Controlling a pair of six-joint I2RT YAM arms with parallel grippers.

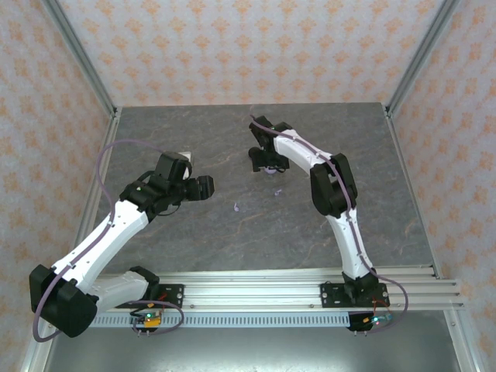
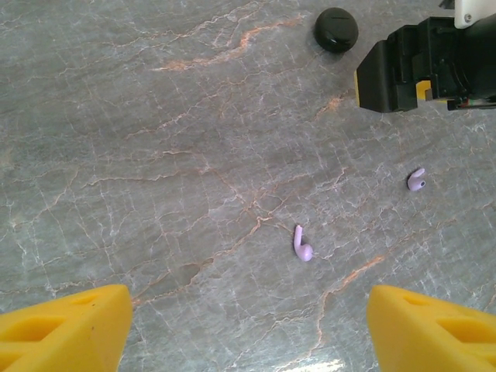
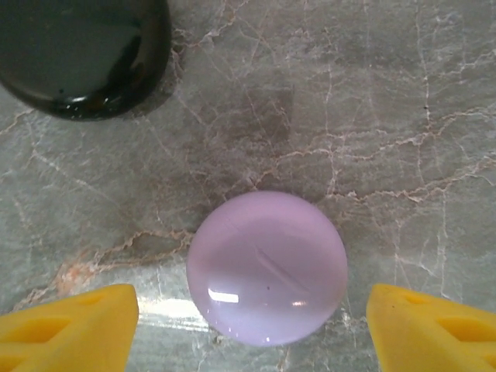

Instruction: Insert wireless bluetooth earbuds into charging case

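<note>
The right jaws stand wide open with nothing in them, their yellow fingertips [image 3: 70,325] on either side of the round lilac case [image 3: 267,267] and clear of it. The case sits flat on the worktop [image 3: 403,116], shut as far as I can see, with a glossy black puck [image 3: 81,54] near it. The left jaws are just as wide and empty. They hang above the nearer lilac earbud [image 2: 302,244], which lies loose on the stone, and a second earbud [image 2: 417,180] lies further off toward the right arm.

From where I stand, the case wants securing first. I'd centre on it and pinch across its widest part, so it cannot slide on the smooth stone. The earbud is tiny and lies flat. The left arm should drop straight down, line up across the stem and close gently, or the piece will skitter away.
</note>
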